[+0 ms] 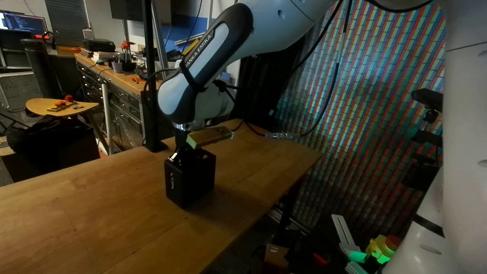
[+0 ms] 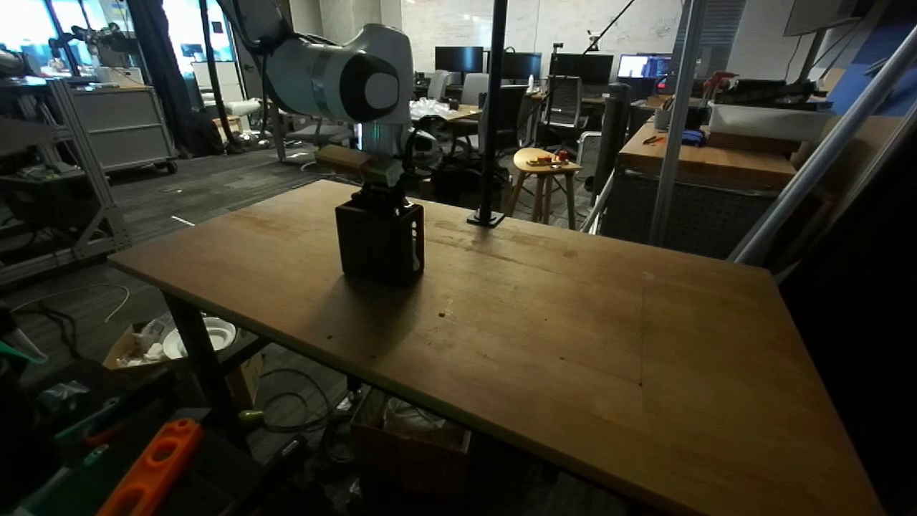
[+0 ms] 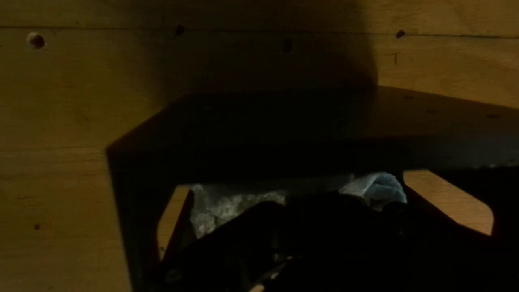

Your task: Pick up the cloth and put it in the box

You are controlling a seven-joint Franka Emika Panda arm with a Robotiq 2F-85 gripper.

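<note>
Tool (image 3: 314,221) sits down inside box (image 1: 190,180), guessing so cloth (image 3: 225,209) lands in there instead of draping over edge. Too dark to tell if tool's spread or pinching. Cloth bunched within box, pale bits showing beside tool. Box upright on worktop (image 1: 95,213), open side up, so release probably next.

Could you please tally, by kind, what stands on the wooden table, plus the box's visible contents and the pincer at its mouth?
Black box: 1
Black post: 1
Cloth, partly hidden: 1
Pincer: 1
Total: 4
</note>
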